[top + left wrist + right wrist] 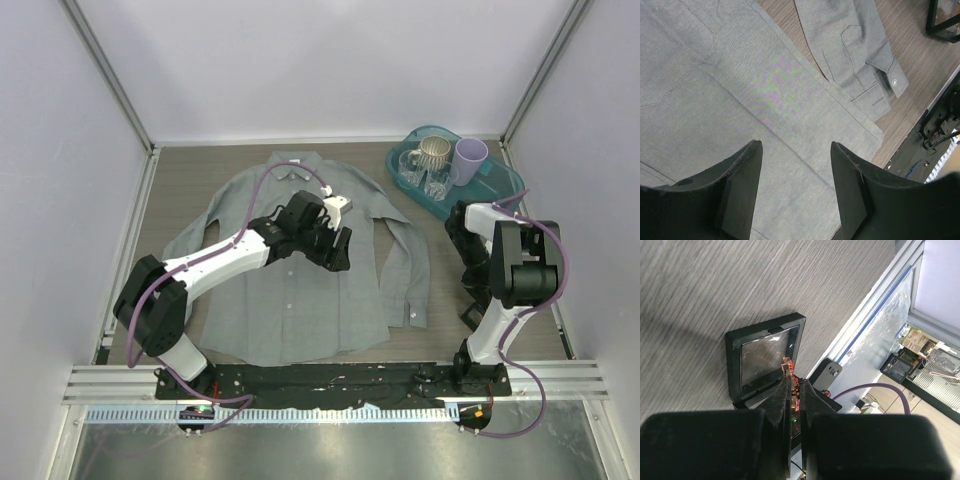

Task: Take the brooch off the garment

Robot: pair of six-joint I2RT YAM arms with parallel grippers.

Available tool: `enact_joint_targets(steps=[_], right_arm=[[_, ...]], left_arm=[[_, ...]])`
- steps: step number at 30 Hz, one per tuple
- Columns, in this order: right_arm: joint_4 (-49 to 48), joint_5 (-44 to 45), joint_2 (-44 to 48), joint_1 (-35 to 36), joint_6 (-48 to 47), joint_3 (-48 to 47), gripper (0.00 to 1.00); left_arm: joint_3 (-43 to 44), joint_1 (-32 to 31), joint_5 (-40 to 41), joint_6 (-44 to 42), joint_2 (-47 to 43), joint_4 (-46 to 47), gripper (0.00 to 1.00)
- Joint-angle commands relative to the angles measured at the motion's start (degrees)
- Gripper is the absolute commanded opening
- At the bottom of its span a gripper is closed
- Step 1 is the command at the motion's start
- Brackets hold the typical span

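Your right gripper is pinched shut on the brooch, a tiny red-orange piece peeping from its tips just above a black framed case, well apart from the garment. Your left gripper hangs about half open over the grey cloth, holding nothing. I judge the brooch light, hard and easily dropped, so grip its body rather than the pin, firmly but without crushing.
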State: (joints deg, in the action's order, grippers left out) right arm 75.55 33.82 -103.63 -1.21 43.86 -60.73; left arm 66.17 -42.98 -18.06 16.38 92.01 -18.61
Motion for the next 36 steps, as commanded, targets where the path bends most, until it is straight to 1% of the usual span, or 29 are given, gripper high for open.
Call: enact_joint_targets(steps=[1,6,9,10,16,29,32,33,35,36], right_arm=[[0.2,1.1,-0.5,0.3,0.7,0.3,0.05],[-0.1,0.6,-0.5,0.3,0.6,-0.1,0.06],[-0.1,0.2,-0.6,0.4,0.4,-0.4,0.09],[-0.1,0.1,-0.5,0.4,0.4,-0.4,0.13],[-0.1,-0.2,-0.7,0.4,0.0,-0.5,0.23],[-0.2,-0.3,0.4,0.4,-1.0,-2.5,0.37],[-0.1,0.0,0.6,0.4,-1.3,-3.4,0.42],[-0.1,-0.1,0.7,0.4,-1.5,-3.6,0.45],[-0.1,0.3,1.0,0.4,-1.7,-4.2,0.47],[-0.1,0.4,1.2,0.4,-1.6,-4.5,0.5]], left_arm=[[-0.3,0.3,-0.8,0.3,-1.9,2.6,0.61],[-0.2,0.3,-0.8,0.2,-1.9,2.5,0.61],[-0.2,0.3,-0.7,0.1,-1.8,2.5,0.61],[-0.2,0.4,-0.7,0.1,-1.9,2.5,0.61],[-0.3,0.4,-0.7,0.2,-1.9,2.6,0.61],[-0.3,0.4,-0.7,0.1,-2.3,2.7,0.61],[-0.3,0.4,-0.7,0.2,-2.3,2.6,0.61],[-0.3,0.4,-0.8,0.3,-2.4,2.5,0.61],[-0.4,0.4,-0.8,0.3,-2.4,2.4,0.61],[-0.4,0.4,-0.8,0.3,-2.5,2.4,0.61]])
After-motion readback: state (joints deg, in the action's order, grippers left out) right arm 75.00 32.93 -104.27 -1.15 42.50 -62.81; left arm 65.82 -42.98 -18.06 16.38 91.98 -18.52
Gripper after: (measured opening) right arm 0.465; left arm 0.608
